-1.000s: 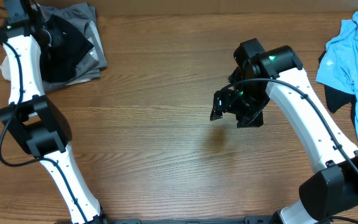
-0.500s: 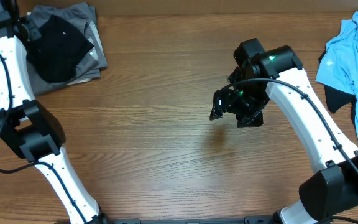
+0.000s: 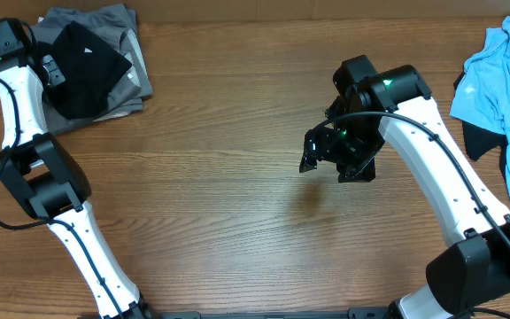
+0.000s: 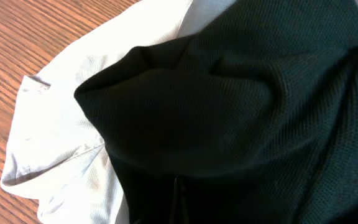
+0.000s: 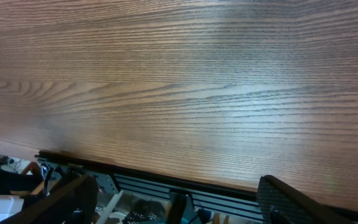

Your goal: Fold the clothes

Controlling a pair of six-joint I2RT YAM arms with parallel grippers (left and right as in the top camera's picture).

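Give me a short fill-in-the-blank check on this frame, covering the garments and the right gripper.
1. The underlying garment beneath the black garment is ____.
2. The right gripper hovers above the bare table with its jaws ____.
3. The crumpled garment at the right edge of the overhead view is light ____.
Missing words: grey; open; blue.

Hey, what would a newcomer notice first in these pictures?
A black fabric garment lies on a grey garment in the far-left corner of the wooden table, and a crumpled light blue shirt sits at its right edge. Between them, the right gripper hangs open over bare wood.
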